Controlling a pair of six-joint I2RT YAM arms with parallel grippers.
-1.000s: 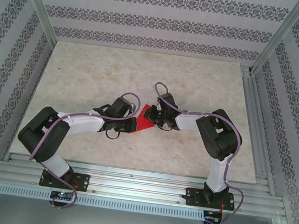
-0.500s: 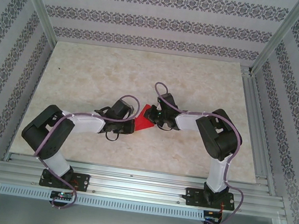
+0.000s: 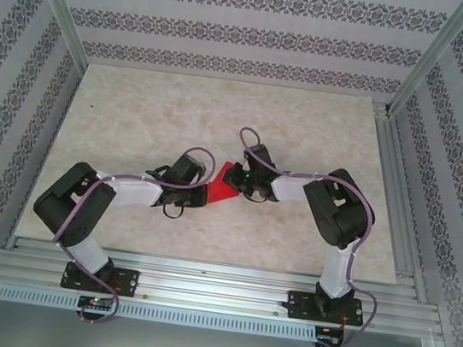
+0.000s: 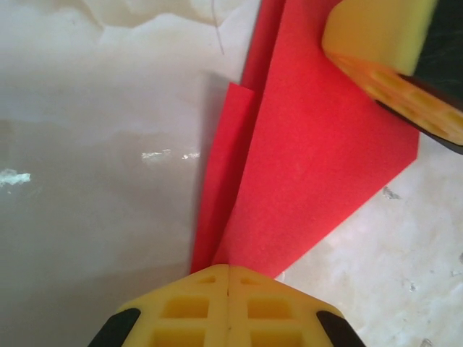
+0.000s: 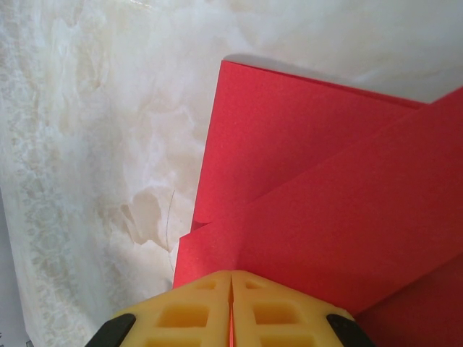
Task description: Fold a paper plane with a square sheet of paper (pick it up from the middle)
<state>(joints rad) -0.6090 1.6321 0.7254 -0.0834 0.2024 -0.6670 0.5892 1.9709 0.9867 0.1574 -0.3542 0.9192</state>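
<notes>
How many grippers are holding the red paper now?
2. The left gripper is shut on the left end of the paper; the right gripper is shut on its right end.

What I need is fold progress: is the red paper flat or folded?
Folded: the red paper shows overlapping layers with creased edges.

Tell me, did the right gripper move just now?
No. The right gripper sits at the same spot as before, judged against the metal rail on the right, shut on the red paper.
</notes>
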